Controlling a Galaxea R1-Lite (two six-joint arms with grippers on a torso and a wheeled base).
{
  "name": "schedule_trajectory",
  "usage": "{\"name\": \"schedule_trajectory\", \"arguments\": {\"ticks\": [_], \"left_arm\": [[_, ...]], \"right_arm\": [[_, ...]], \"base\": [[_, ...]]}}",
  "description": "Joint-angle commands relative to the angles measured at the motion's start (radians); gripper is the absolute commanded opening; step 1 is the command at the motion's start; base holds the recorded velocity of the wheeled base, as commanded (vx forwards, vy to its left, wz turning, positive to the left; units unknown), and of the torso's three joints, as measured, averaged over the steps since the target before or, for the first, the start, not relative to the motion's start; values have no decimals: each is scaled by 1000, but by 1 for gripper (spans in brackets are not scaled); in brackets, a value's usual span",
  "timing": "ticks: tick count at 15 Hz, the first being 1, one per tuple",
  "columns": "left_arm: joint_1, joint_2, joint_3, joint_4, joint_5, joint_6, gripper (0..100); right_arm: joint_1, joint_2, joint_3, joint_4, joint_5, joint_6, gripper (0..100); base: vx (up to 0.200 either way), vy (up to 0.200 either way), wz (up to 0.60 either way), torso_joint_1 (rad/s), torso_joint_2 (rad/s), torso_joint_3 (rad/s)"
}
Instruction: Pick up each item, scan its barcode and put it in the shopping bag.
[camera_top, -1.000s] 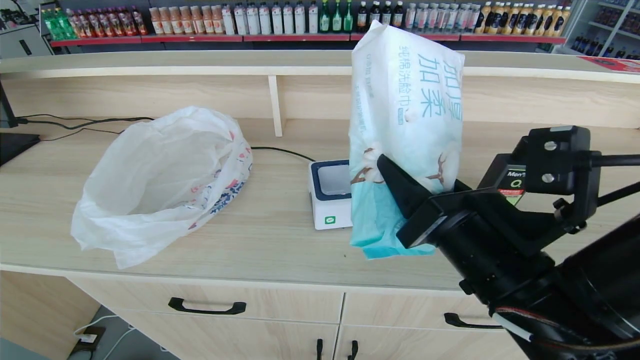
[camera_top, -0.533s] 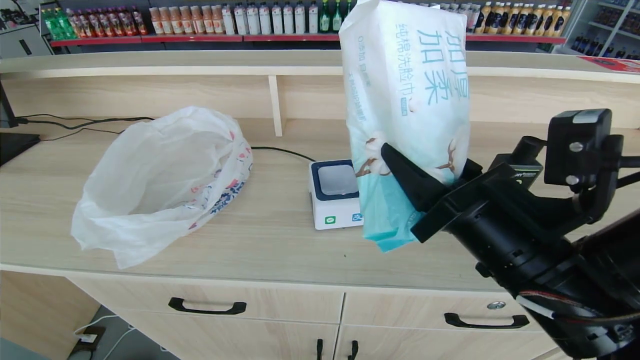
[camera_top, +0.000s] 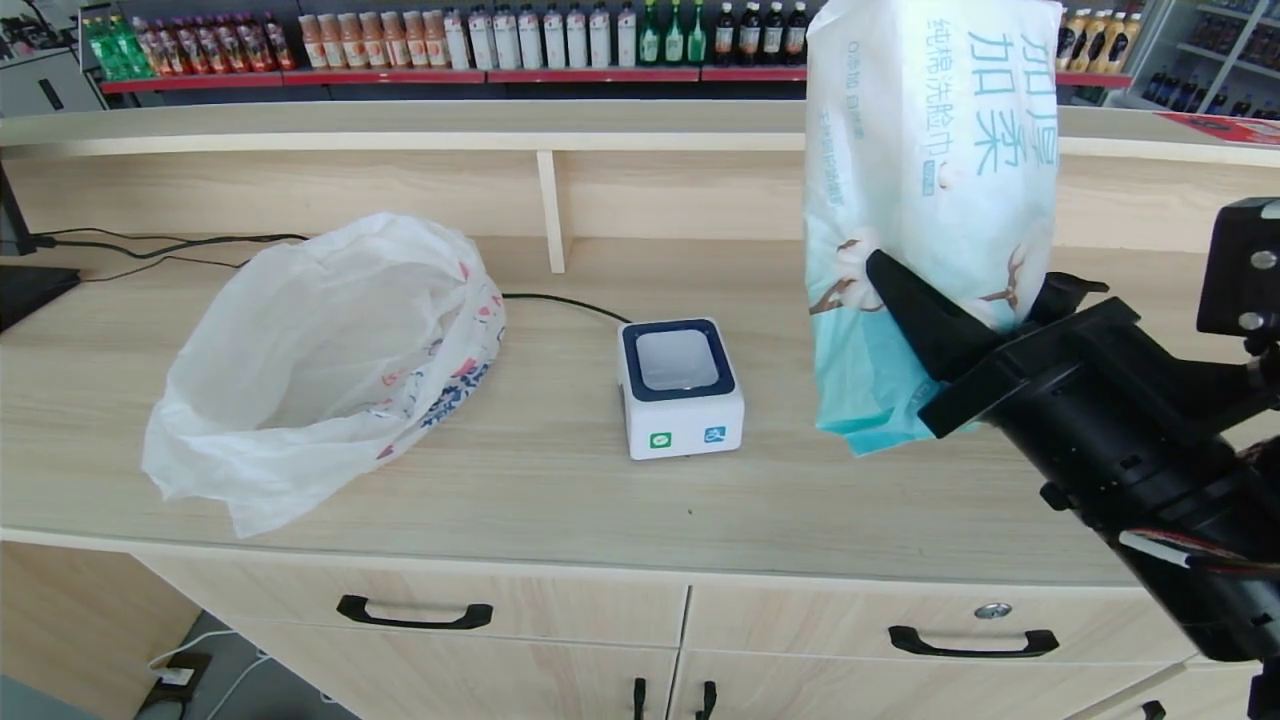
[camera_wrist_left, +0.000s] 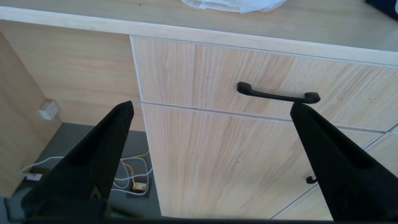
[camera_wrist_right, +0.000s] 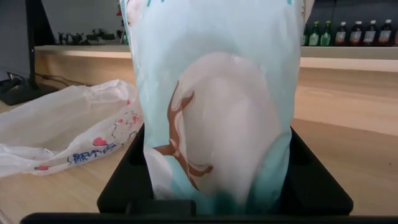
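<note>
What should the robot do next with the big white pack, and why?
Probably carry the pack left and lower it over the scanner. The right gripper holds it upright in the air, off to the scanner's right, so the window likely cannot read a barcode. The bag lies open farther left, for afterwards.

Wood, plastic film, matt black
Matt wood-grain counter (camera_top: 560, 500); glossy white plastic scanner (camera_top: 682, 395). Left of the scanner, crinkled translucent plastic shopping bag (camera_top: 320, 350); right of it, glossy film pack (camera_top: 930, 180) in the matt black right gripper (camera_top: 985, 275).
</note>
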Motion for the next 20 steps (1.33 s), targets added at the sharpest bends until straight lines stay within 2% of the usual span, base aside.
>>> {"name": "schedule_trajectory", "arguments": {"ticks": [1,2,8,11,20], "left_arm": [[0,0,0,-3,0,-1,100],[0,0,0,0,0,-2,100],[0,0,0,0,0,-2,100],[0,0,0,0,0,-2,100],[2,0,0,-3,2,-11,100]], "right_arm": [[-67,-27,4,-1,-1,1,0],[-94,-38,2,-1,1,6,0],[-96,-79,55,-1,-1,4,0],[-99,-91,65,-1,-1,20,0],[-134,-45,36,-1,1,32,0]], "base": [[-200,0,0,-2,2,2],[-200,0,0,12,7,-2],[-200,0,0,-2,-2,2],[0,0,0,0,0,0],[0,200,0,6,2,4]]}}
